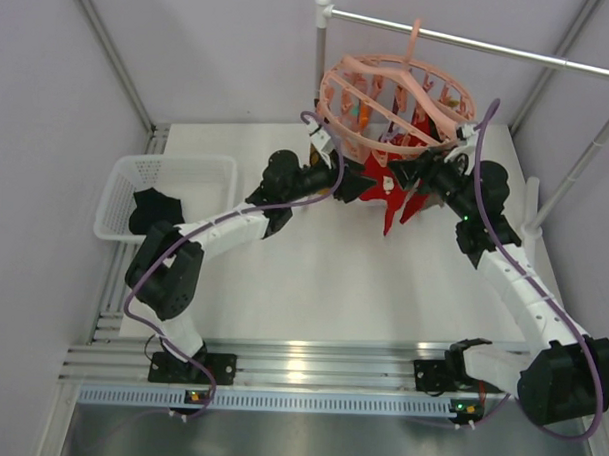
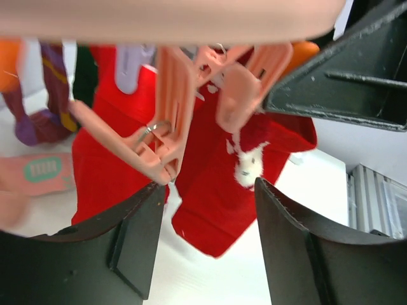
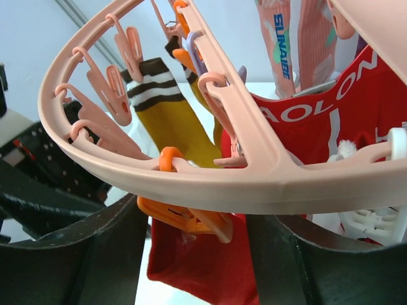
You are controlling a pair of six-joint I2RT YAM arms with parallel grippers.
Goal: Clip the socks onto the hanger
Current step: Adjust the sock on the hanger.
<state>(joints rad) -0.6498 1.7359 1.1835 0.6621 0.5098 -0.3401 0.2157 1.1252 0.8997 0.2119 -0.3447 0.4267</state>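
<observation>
Evidently steadying, the right claw (image 3: 197,213) gaped wide at the five-o'clock rim of the round salmon-pink plastic hanger (image 3: 254,187); the left claw (image 2: 208,184), equally wide, framed a hanging red fabric sock (image 2: 210,210).

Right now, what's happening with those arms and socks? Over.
Both open: left gripper at a pink clip, right gripper at the hanger rim. Red socks hanging there. Black sock in basket. Nothing blocking.

Blue upright lettering on a pale pink sock (image 3: 283,44) hung from the hanger (image 3: 254,184) reads SUNAIBE. The red sock (image 3: 305,136) beside it bears large white letters, AOLON (its start hidden behind the ring). In the left wrist view, a green patch (image 2: 41,168) is too blurred to read.
</observation>
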